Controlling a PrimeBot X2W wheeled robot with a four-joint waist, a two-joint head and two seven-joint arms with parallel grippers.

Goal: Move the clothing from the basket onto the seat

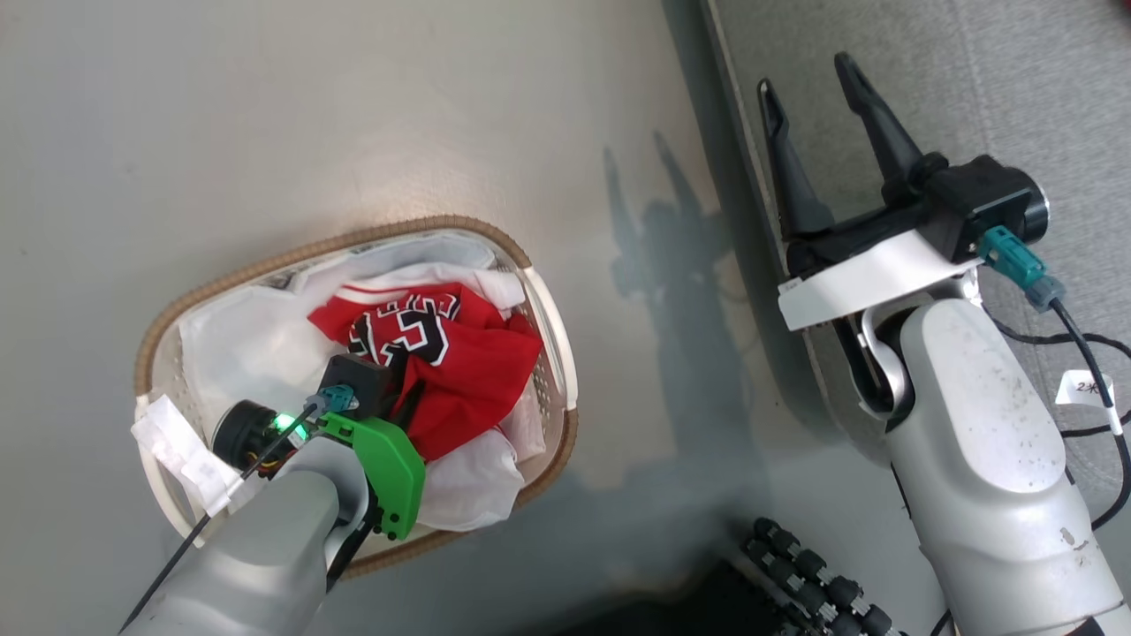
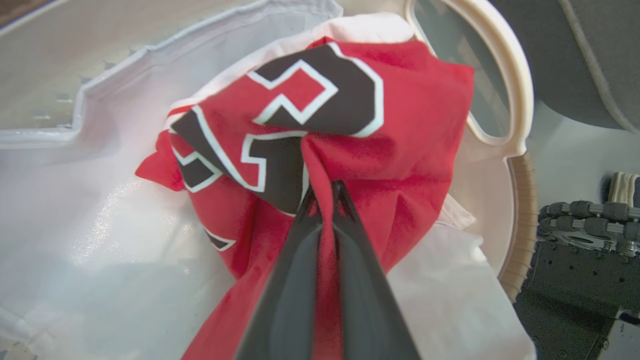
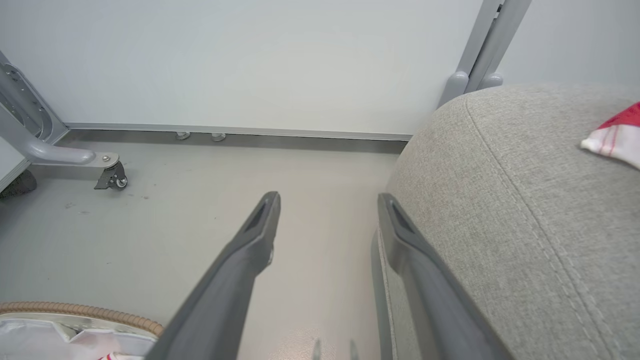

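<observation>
A red jersey (image 2: pixel 410 125) with black-and-white numbers lies crumpled in the white basket (image 1: pixel 292 256) on the floor at lower left of the head view. My left gripper (image 2: pixel 325 190) reaches down into the basket and is shut on a fold of the red jersey (image 1: pixel 468 362), with cloth pinched between its fingers. A plain white lining sheet (image 2: pixel 100 225) lies under the jersey. At the edge of the grey seat (image 1: pixel 1016 79), my right gripper (image 1: pixel 804 75) hangs open and holds nothing. Another red-and-white piece of clothing (image 3: pixel 615 135) lies on the seat (image 3: pixel 525 200).
The basket's white handle (image 2: pixel 520 100) lies just beyond the jersey. Black rollers of my base (image 1: pixel 813 574) sit between basket and seat. A grey frame leg on a caster (image 3: pixel 110 175) stands by the far wall. Bare floor (image 1: pixel 654 371) separates basket and seat.
</observation>
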